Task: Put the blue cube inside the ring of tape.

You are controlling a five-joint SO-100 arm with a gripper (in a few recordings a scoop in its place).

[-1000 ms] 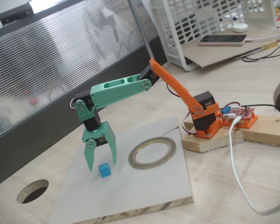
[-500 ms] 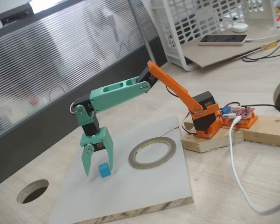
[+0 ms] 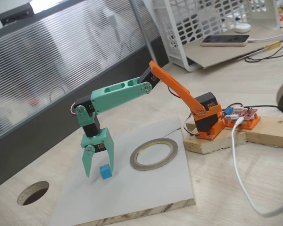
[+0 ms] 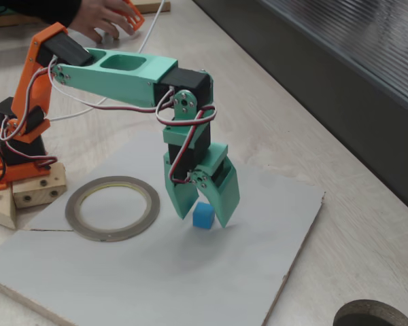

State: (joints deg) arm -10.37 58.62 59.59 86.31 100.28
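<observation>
- Gripper (image 3: 100,168) (image 4: 202,216): green, pointing down over the grey board (image 3: 146,197) (image 4: 122,285), fingertips at or just above the board surface.
- Jaws: partly open, much wider than the cube, straddling it. Cannot tell whether either finger actually touches the cube.
- Blue cube (image 3: 105,172) (image 4: 202,215): sits on the board between the two fingers in both fixed views, low between the tips. Looks to be resting on the board, not lifted.
- Ring of tape (image 3: 153,154) (image 4: 112,207): flat on the same board, grey-silver with yellowish inner edge, nothing inside it.
- In a fixed view (image 3: 153,154) the ring is at about 2 o'clock from the cube, near but apart. In a fixed view (image 4: 112,207) it is at 9 o'clock from the cube, clear gap between.
- Arm: green forearm runs back to an orange upper link and orange base (image 3: 208,123) (image 4: 13,146), mounted on wooden blocks (image 3: 212,141) (image 4: 24,193) at the board's edge.
- Round hole (image 3: 33,192) (image 4: 370,316) in the table, off the board, at roughly 8 o'clock from the cube in the first-mentioned view.
- White cable (image 3: 238,165) runs past the base.
</observation>
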